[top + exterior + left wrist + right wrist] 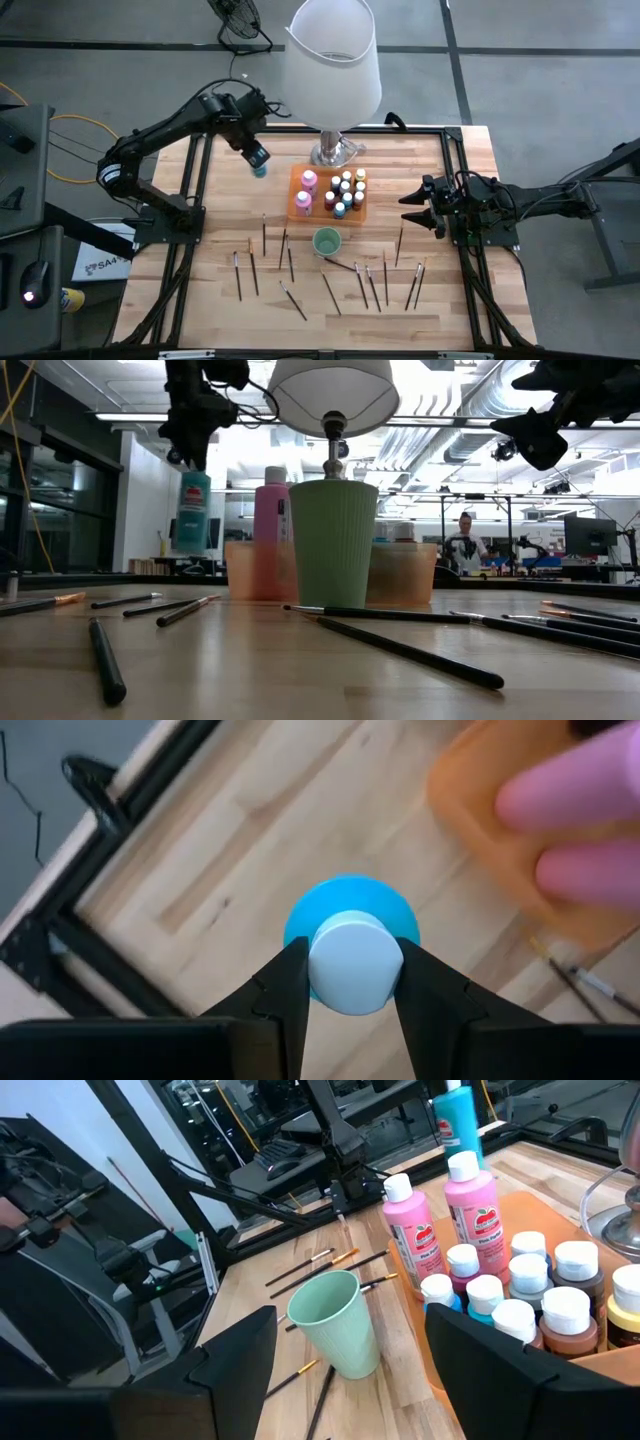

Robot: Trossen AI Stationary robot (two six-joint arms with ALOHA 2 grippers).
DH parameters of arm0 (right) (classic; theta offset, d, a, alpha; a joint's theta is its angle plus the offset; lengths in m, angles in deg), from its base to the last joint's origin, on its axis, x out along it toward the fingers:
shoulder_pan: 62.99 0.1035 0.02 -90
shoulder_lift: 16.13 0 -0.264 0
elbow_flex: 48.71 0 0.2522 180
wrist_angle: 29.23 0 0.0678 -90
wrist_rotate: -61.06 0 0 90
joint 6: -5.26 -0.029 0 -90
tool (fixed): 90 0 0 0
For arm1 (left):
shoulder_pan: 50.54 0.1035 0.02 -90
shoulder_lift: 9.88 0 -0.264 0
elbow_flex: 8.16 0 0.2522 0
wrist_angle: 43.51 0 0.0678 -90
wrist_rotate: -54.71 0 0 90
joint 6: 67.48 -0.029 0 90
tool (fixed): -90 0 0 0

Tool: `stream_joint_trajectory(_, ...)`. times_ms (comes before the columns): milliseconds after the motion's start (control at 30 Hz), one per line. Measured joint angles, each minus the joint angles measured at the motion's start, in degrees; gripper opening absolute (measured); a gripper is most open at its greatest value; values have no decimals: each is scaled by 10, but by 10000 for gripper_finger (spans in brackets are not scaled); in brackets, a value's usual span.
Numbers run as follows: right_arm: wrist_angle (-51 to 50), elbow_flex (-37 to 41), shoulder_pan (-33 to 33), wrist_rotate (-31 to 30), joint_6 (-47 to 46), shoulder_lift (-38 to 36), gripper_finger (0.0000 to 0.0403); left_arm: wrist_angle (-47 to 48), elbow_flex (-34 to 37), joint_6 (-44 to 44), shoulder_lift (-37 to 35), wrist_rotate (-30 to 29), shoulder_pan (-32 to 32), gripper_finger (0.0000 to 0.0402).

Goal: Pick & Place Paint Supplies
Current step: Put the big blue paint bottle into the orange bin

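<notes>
- My left gripper (348,982) is clamped on the white cap of a tall teal paint bottle (259,169), cap pinched right between the two fingers, bottle hanging straight below them over bare wood.
- From my low cam that bottle looks lifted clear of the wooden tabletop (210,230), just beside the shallow orange plastic tray (297,182).
- Tray's got two tall pink bottles (472,1215) and a cluster of small white-capped paint bottles (535,1305).
- My right gripper (350,1345) is spread wide, holding nothing, hovering off the table.
- Pale green ribbed plastic cup (335,1323) sits out ahead between its fingers.
- Thin dark-handled brushes (330,293) lie scattered around the cup.
</notes>
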Motion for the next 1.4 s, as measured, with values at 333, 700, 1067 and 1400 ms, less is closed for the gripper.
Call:
stream_joint_trajectory(333, -4, 0, 0, 0, -9, 0, 250, 20, 43, -9, -1, 17, -2, 116)
stream_joint_trajectory(700, -5, 0, 0, 0, -9, 0, 250, 26, 45, -101, -35, 55, -66, 116)
stream_joint_trajectory(1067, -4, 0, 0, 0, -9, 0, 250, -104, 45, -245, -59, 60, -181, 116)
stream_joint_trajectory(1400, -4, 0, 0, 0, -13, 0, 250, -143, 45, -252, -36, 13, -199, 116)
